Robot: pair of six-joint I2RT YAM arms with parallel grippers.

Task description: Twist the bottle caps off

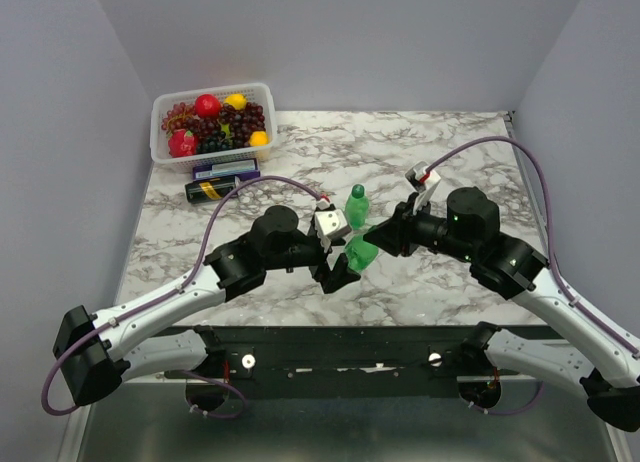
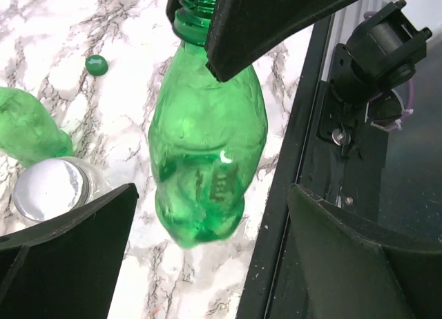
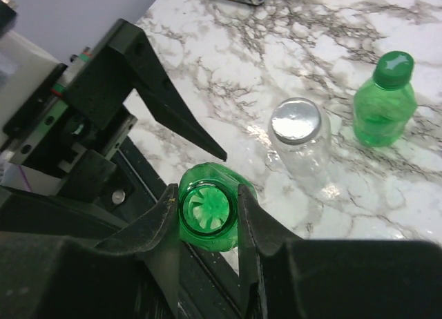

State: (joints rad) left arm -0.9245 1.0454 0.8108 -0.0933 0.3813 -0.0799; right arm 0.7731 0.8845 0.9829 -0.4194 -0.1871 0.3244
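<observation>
My right gripper (image 3: 209,210) is shut on the threaded neck of a green bottle (image 2: 207,139), which hangs capless above the table's near edge. Its open mouth (image 3: 207,207) shows between the fingers. In the top view this bottle (image 1: 360,252) sits between both grippers. My left gripper (image 2: 214,264) is open, its fingers (image 2: 69,253) standing wide on either side of the bottle's base without touching it. A loose dark green cap (image 2: 96,64) lies on the marble. A second green bottle (image 3: 383,108) stands upright with its cap (image 3: 392,63) on. Beside it stands a clear bottle (image 3: 304,153) with a silvery cap (image 3: 295,120).
A white basket (image 1: 160,154) of fruit stands at the back left. In front of it lie a purple box (image 1: 225,168) and a dark can (image 1: 212,189) with a yellow label. The black front rail (image 2: 311,160) runs in front of the held bottle.
</observation>
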